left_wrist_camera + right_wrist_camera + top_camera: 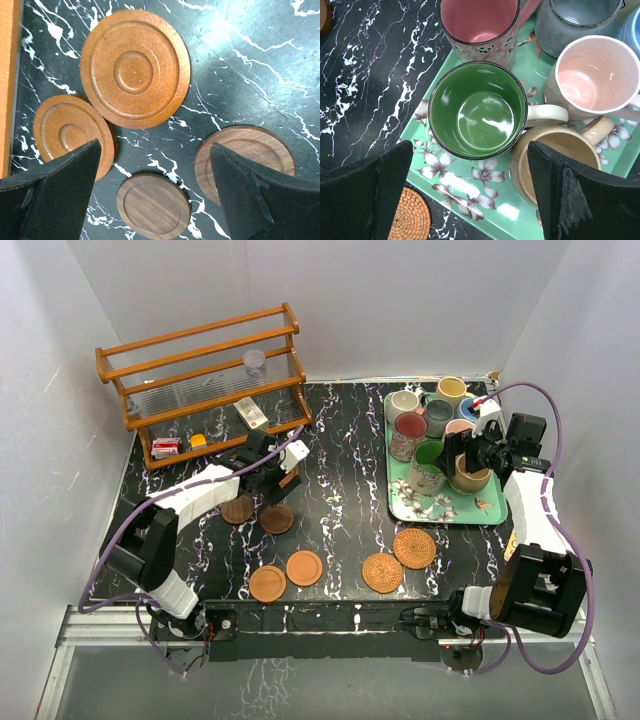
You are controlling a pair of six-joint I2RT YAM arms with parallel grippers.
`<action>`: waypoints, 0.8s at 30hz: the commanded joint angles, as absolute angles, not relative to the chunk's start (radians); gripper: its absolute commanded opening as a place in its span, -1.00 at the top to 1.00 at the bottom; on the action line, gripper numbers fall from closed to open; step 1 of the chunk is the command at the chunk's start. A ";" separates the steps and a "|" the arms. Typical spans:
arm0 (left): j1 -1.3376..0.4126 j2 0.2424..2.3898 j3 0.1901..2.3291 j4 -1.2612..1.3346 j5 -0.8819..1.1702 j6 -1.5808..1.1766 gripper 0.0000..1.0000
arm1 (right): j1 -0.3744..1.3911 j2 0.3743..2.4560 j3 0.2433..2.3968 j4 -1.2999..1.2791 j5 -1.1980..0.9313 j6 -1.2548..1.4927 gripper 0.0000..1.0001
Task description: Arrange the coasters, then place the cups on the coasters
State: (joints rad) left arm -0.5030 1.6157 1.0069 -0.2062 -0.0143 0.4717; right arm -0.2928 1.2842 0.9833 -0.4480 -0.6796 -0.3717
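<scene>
Left wrist: left gripper (155, 150) released, jaws wide, over four wood coasters (135, 67) on the table (260, 75). Right gripper (470, 145) also released, above the green mug (477, 110) in the tray (470, 200).

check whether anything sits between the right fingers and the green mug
Nothing visible lies between them: the right fingers hang open over the green mug, which sits centred between them in the wrist view. But the tan mug crowds its handle side, beneath one finger, and could block that finger on the way down.
</scene>
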 commanded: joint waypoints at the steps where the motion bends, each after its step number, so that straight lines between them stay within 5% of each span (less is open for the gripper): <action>1: -0.498 1.540 1.013 -0.234 0.041 0.491 -0.80 | -0.299 1.279 0.979 -0.417 -0.678 -0.373 -0.97; 24: -0.498 1.616 0.937 -0.189 0.055 0.557 -0.80 | -0.299 1.290 0.978 -0.417 -0.675 -0.374 -0.97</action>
